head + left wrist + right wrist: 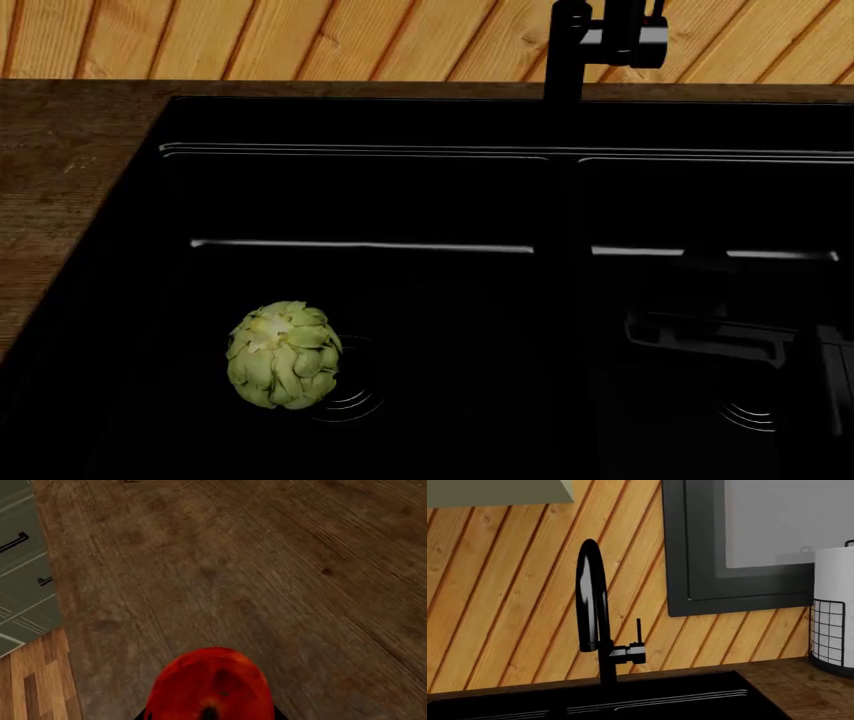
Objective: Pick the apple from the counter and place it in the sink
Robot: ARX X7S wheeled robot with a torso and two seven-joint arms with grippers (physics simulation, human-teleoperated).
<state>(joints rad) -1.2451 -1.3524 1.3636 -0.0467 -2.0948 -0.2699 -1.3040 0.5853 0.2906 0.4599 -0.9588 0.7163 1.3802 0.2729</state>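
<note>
The apple (210,685) sits between my left fingers (277,713), only their dark tips showing at its flanks; whether they grip it I cannot tell. My right fingers are unseen. I'd squeeze evenly, lift off the surface (233,570), then carry toward the sink (441,200).

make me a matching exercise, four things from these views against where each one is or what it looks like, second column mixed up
Things:
1. apple
2. artichoke
3. faucet
4. paper towel roll

Descriptions:
a. green, lying in the left sink basin beside the drain
b. white, standing in a wire holder on the counter
c. red, right in front of the left wrist camera, over the wood counter
d. black, rising behind the sink against the plank wall

Pairs: 1-c, 2-a, 3-d, 4-b
</note>
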